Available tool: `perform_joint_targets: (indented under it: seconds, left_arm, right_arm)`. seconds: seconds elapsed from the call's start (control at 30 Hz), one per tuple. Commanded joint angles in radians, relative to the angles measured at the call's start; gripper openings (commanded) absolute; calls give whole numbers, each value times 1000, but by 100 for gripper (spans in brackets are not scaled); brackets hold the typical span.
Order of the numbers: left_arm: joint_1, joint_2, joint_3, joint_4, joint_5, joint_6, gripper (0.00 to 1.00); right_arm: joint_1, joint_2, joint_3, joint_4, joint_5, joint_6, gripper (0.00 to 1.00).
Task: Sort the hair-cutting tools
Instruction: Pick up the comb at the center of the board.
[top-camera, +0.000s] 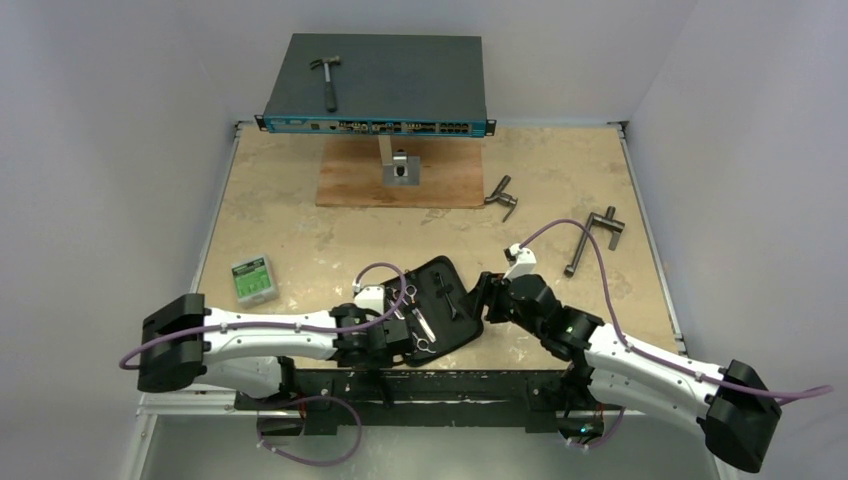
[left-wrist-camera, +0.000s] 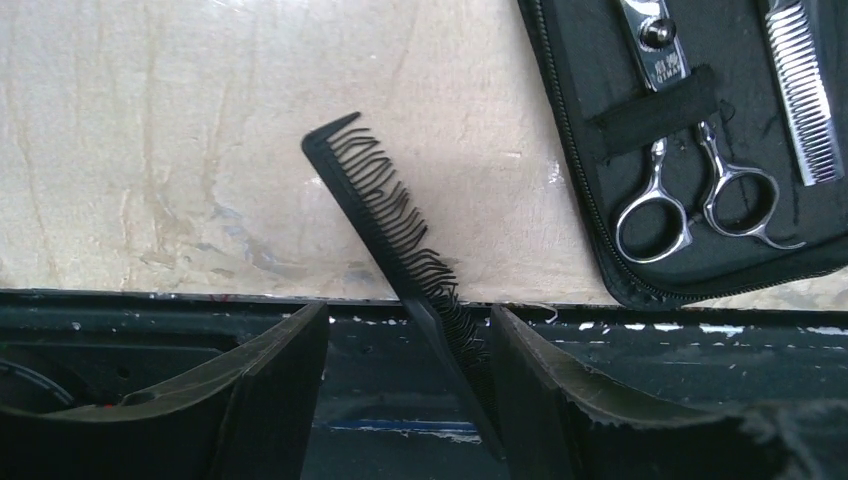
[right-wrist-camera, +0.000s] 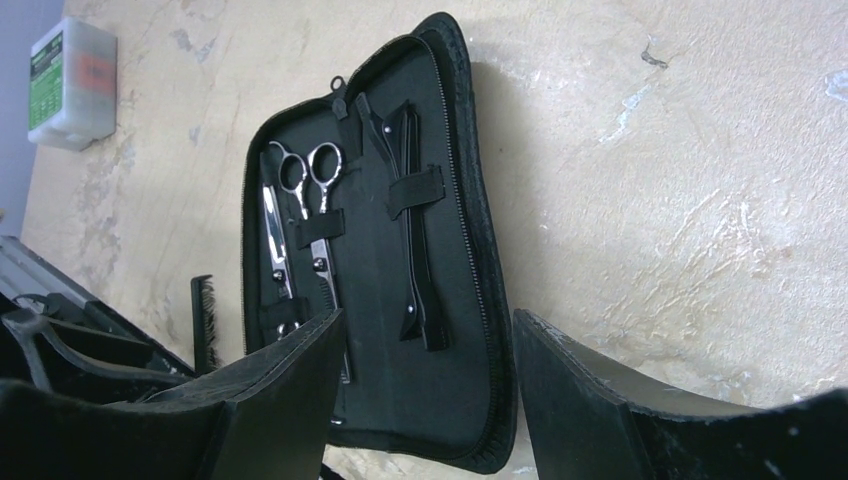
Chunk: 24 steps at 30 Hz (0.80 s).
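Left gripper spread open with the comb between its fingers; right gripper open over the case.
The comb lies just outside the case, on its scissors side; both scissors and the hair clip sit strapped inside it.

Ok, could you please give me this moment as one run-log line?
left tool: open, comb tilted in gap | right tool: open, empty, near zip case | zip case open: two scissors, hair clip strapped in

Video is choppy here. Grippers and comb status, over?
Left gripper open, comb loose between its jaws, outside case. Right gripper open above case. Scissors strapped in. No obstruction.
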<state>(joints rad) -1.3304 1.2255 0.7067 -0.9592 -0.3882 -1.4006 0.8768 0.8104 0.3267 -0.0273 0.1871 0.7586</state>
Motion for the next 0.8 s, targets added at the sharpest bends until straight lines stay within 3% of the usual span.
perform_joint_targets:
  seconds: [0.0,0.43,0.77]
  left_arm:
    - [-35,99,68,-13,11,-29,61]
    - [-8,206,-24,172,86,-22,59]
    - [57,242,-73,297,128,46,39]
  right_arm:
    - [-2,-11,-11,36,-15,3,62]
    - [-3,-25,-19,30,-18,-9,62]
    - [-3,-40,-11,5,-8,-18,62]
